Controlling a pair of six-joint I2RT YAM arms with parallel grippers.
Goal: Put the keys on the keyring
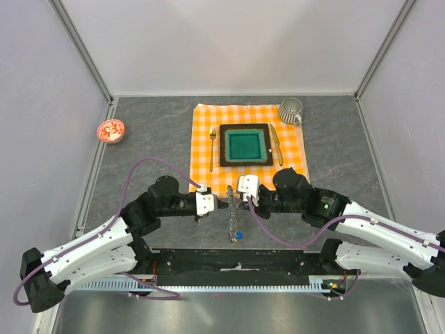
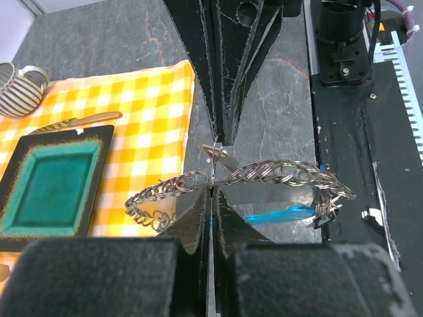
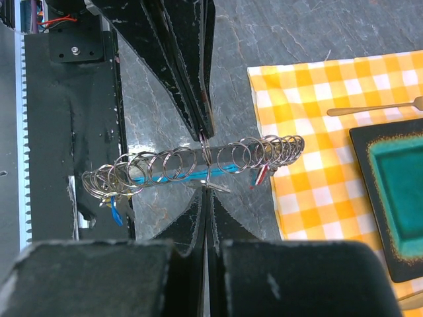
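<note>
Two arms met over the grey table [image 1: 153, 142], with one chain of rings between them.
Just in front of the near edge of the checked cloth [image 1: 205, 118], the left gripper [image 1: 216, 203] and the right gripper [image 1: 240, 197] faced each other, both with jaws pressed closed on the keyring [image 1: 231, 221], a line of silvery rings raised well above the table. Its blue clip [image 2: 281, 214] showed under the rings. Small keys [image 3: 114, 210] with blue and red heads hung at its ends.

The cloth [image 1: 240, 115] has yellow and white checks. The plate [image 1: 245, 145] is black with green inside. The mug [image 1: 290, 110] is stripy. The keyring [image 1: 231, 219] is silver.
</note>
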